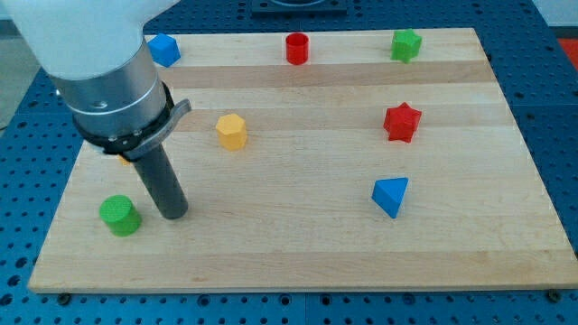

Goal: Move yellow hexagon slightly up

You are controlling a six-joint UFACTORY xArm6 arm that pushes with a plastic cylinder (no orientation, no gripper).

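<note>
Clearly the whole move hung on one thing: where my tip (172, 215) stood against the yellow hexagon (231, 131). My tip rested on the tabletop (298, 244) toward the view's lower left, just beside the green cylinder (119, 215), which sat at its left. The yellow hexagon lay up and to the right of my tip, apart from it, with bare wood between us, left of the board's middle and in its upper half.

I had no hand to open or close, only the dark rod, and it held nothing and touched no block that I could make out.

To send the hexagon toward the view's top, I judged that I had to be below it and push straight up. As I stood, I was lower than it, which helped, but too far to the left; a push from there would have driven it up and rightward. So my tip first needed to slide right until it sat directly beneath the block.

Nothing stood close above the hexagon: the blue block (163, 49) and the red cylinder (297, 48) were well off near the top edge. A small orange piece (123, 161) peeked from behind my arm; I could not tell its shape.
</note>
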